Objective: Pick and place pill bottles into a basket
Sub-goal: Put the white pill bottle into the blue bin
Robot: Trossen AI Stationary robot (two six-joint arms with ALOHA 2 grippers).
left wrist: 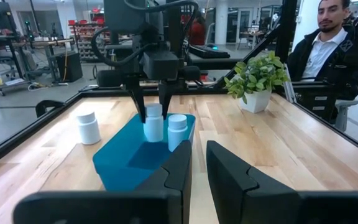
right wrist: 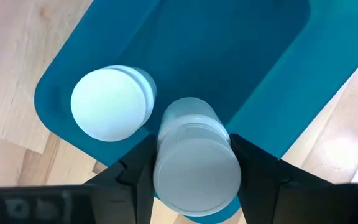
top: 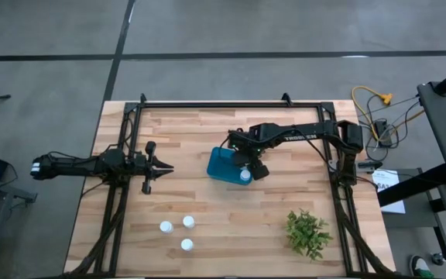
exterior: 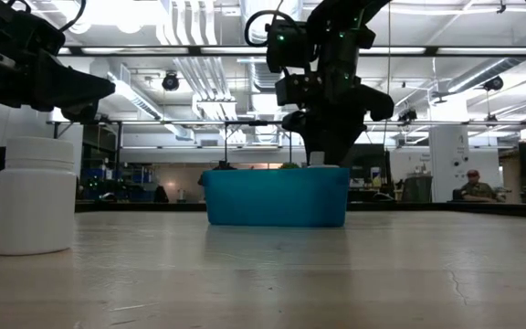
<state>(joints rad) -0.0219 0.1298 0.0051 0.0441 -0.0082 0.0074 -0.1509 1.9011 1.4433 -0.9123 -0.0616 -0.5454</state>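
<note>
The teal-blue basket (top: 221,163) stands mid-table. My right gripper (top: 248,167) points down over its near right corner, shut on a white pill bottle (left wrist: 153,126) whose lower part is inside the basket walls. Another pill bottle (right wrist: 110,103) stands upright on the basket floor beside it. Three more pill bottles (top: 166,226), (top: 188,222), (top: 186,245) stand on the table near the front edge. One bottle (left wrist: 88,127) stands on the table beside the basket. My left gripper (top: 166,167) is shut and hovers level, left of the basket. My right gripper pinches the pill bottle's capped top (right wrist: 194,163) between its two fingers (left wrist: 139,102), coming from above and pointing down. The bottle hangs upright below the fingers, inside the basket. Whether its base touches the basket floor I cannot tell.
A small green plant (top: 308,232) stands at the near right of the table. A black frame rail (top: 223,105) runs around the tabletop. In the left wrist view a person (left wrist: 328,43) sits beyond the table's edge.
</note>
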